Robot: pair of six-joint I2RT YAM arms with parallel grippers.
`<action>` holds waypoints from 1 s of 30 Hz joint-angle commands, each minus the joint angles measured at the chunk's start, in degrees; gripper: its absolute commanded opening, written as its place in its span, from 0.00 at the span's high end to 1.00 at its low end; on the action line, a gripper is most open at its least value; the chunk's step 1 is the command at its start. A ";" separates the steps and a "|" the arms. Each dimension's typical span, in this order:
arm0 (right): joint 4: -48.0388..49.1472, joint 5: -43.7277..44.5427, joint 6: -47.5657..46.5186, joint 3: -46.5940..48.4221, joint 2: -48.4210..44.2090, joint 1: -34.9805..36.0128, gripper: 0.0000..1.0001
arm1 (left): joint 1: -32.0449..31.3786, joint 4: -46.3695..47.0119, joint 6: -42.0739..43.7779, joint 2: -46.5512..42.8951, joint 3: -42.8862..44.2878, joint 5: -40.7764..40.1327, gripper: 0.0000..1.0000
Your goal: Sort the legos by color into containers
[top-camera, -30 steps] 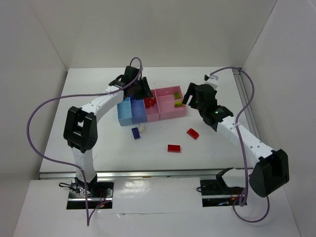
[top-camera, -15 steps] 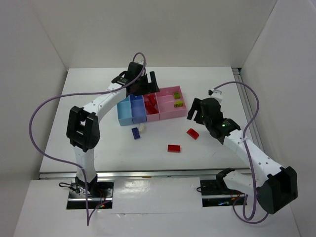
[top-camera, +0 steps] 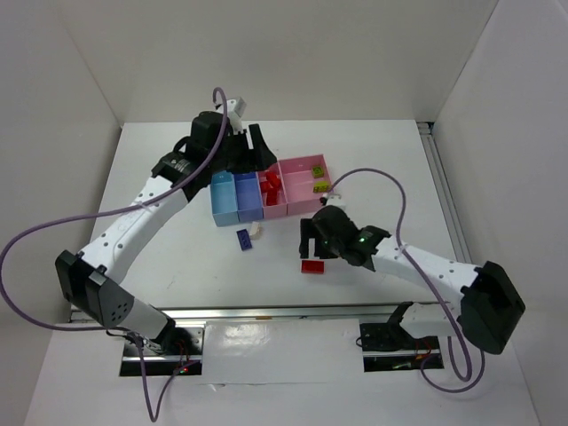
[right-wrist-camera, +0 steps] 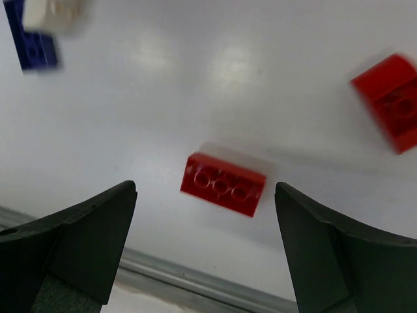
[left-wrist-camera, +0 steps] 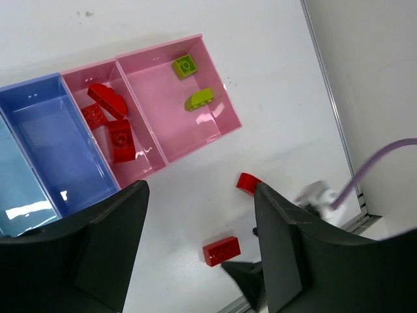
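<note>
The containers stand in a row: light blue (top-camera: pixel 224 202), darker blue (top-camera: pixel 249 200), narrow pink (top-camera: pixel 275 207) and wide pink (top-camera: pixel 302 193). Several red legos (left-wrist-camera: pixel 114 134) lie in the narrow pink bin (left-wrist-camera: pixel 144 163). Two lime green ones (left-wrist-camera: pixel 186 66) lie in the wide pink bin (left-wrist-camera: pixel 169 117). My left gripper (top-camera: pixel 259 153) hovers open and empty high above the bins. My right gripper (top-camera: pixel 312 243) hangs open just over a red brick (right-wrist-camera: pixel 223 184) lying on the table, one finger on each side, not touching it. A second red piece (right-wrist-camera: pixel 389 101) lies to its right.
A dark blue brick (top-camera: pixel 243 239) and a whitish brick (top-camera: pixel 257 229) lie together on the table in front of the blue bins. The table's metal front edge (right-wrist-camera: pixel 195 283) runs close below the red brick. White walls enclose the table on three sides.
My left gripper opened over the narrow pink bin, then rose and drew back, empty. My right arm swung from the wide pink bin down to the red brick and opened wider.
</note>
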 commanded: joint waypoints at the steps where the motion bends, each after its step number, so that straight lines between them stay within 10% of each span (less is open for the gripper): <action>1: -4.18 0.75 0.77 1.58 3.24 6.62 0.06 | 0.41 -2.77 1.72 -2.96 -0.77 -0.11 0.24; 14: -14.66 5.67 1.66 6.85 17.74 12.52 0.04 | 0.93 -11.73 2.86 -5.17 2.48 -4.48 0.20; 19: -14.40 9.02 -3.34 11.33 23.63 12.00 0.04 | 1.46 -15.70 2.25 -4.88 -2.87 -0.99 0.45; 30: -3.41 -1.43 -12.23 9.23 25.93 1.55 0.04 | 1.46 -13.68 1.72 -7.97 -8.25 -0.46 0.44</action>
